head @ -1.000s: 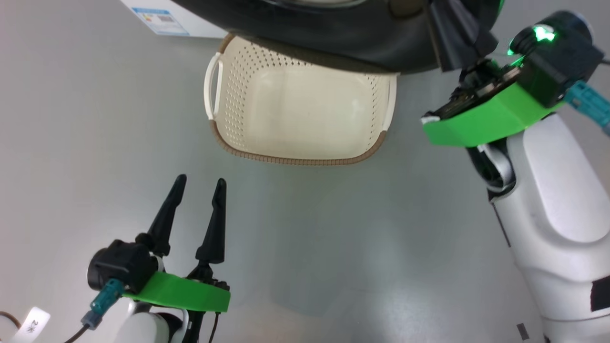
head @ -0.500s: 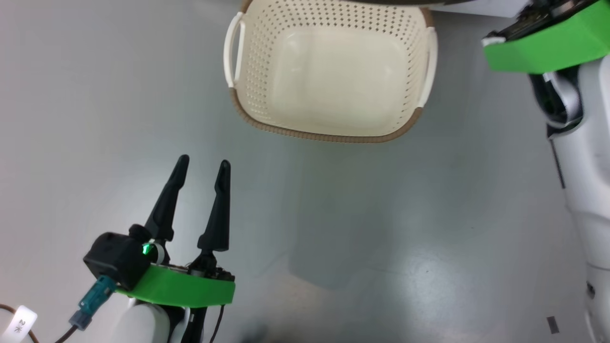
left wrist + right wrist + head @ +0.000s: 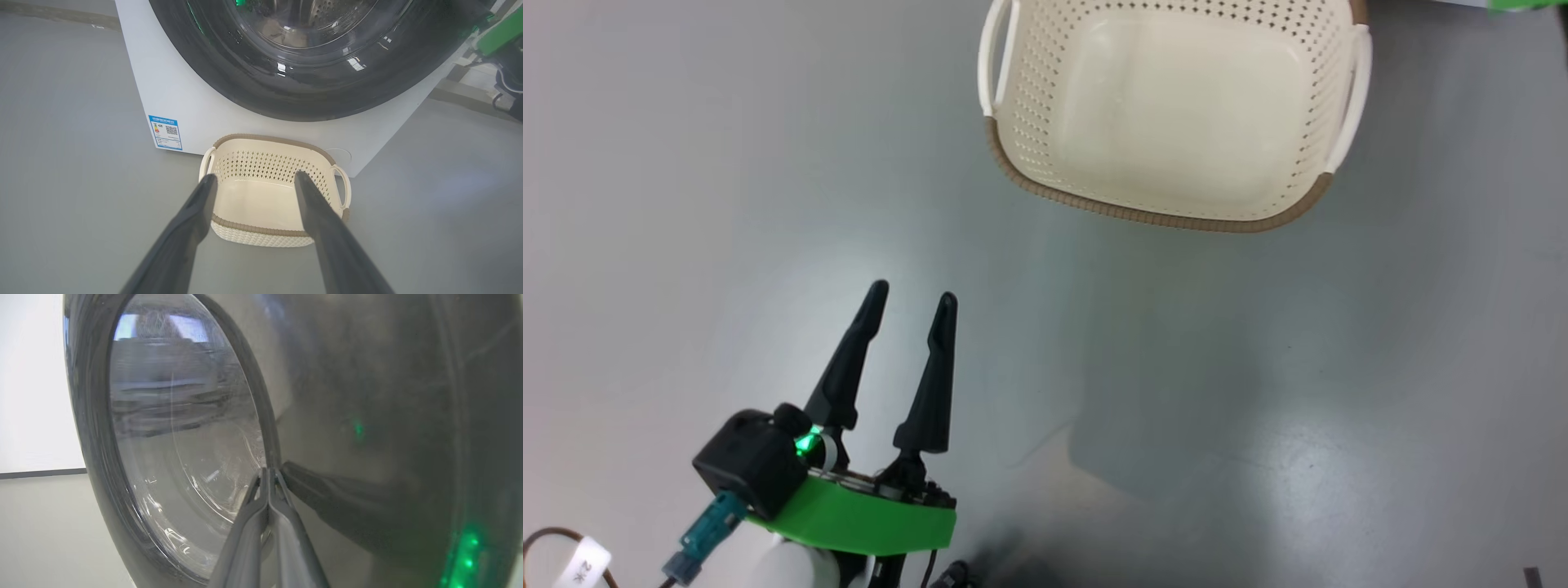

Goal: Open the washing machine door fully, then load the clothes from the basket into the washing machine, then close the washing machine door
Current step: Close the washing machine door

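My left gripper (image 3: 913, 292) hangs over the grey floor (image 3: 686, 204) with its two dark fingers spread wide and nothing between them, pointing away from me toward the far side. The basket (image 3: 1160, 217) stands on the floor beyond it and off to the right, well apart from my fingertips. Its brown woven rim faces me, its pale smooth bottom shows, and a white handle sits on each side. From my left wrist I see the basket just in front of the washing machine (image 3: 196, 102), close to the foot of its white front. The small blue label sticker (image 3: 165, 132) is at the lower left corner, just left of the basket. Above the basket sits the washing machine door (image 3: 261, 94), its glossy black rim lying close over the white front. I cannot tell whether it is latched. My right gripper (image 3: 268, 473) is pressed fully together, gripping nothing. Its tips rest at the seam where the door's clear glass bowl meets the wide black rim, and their dark reflection meets them on the gloss to the right.
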### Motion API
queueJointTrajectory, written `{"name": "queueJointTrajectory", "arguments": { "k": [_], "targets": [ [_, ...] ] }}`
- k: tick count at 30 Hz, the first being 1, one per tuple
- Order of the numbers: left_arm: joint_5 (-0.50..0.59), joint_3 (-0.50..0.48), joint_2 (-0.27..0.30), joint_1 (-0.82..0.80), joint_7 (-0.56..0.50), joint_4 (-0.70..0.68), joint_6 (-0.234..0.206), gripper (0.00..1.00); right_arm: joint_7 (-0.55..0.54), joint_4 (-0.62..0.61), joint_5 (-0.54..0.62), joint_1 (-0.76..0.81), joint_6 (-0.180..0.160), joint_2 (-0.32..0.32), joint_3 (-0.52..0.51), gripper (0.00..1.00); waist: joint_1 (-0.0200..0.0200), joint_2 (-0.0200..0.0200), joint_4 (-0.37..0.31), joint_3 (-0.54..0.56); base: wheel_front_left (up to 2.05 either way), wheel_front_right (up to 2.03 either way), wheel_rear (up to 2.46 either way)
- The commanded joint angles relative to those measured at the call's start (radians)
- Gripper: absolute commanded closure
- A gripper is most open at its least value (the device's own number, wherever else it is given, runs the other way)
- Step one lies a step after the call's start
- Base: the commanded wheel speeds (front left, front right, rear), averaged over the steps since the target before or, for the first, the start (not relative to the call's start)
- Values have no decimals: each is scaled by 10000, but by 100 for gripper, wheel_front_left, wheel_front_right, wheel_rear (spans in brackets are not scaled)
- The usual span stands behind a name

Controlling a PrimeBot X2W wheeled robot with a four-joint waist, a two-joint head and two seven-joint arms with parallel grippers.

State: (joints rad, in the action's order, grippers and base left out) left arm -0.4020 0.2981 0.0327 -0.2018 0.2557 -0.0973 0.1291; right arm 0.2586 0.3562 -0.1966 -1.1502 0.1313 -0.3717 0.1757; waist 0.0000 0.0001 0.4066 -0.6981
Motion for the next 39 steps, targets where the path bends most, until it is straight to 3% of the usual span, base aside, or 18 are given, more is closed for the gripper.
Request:
{"name": "queueJointTrajectory", "arguments": {
  "k": [1,10,20,29,33,34,36,39],
  "targets": [
    [-54,-289,175,290,61,-272,15,0,32,-114,47,-198,-6,37,-127,100,0,-1,125,-7,0,0,0],
    [-39,-398,175,551,61,-417,15,0,32,880,455,-968,-6,-129,-775,100,0,-1,182,171,0,0,0],
    [-36,-757,175,251,61,-226,15,0,32,50,111,211,-6,456,-597,100,0,-1,-504,810,0,0,0],
    [-23,-1064,175,212,61,410,15,0,32,-1061,-60,2185,-6,975,66,100,0,-1,-1522,2144,0,0,0],
    [52,-1230,175,425,61,714,15,0,32,-1502,-35,3097,-6,1162,239,79,0,-1,-2015,2875,0,0,0],
    [52,-1230,175,425,61,714,15,0,32,-1502,-35,3097,-6,1162,239,79,0,-1,-2015,2875,0,0,0],
    [49,-1388,175,573,61,836,15,0,32,-1718,-5,3564,-6,1248,238,64,0,-1,-2256,3259,0,0,0],
    [96,-1647,175,861,61,996,15,0,32,-1960,51,4303,-6,1338,273,55,0,-1,-2601,3831,0,0,0]
  ]
}}
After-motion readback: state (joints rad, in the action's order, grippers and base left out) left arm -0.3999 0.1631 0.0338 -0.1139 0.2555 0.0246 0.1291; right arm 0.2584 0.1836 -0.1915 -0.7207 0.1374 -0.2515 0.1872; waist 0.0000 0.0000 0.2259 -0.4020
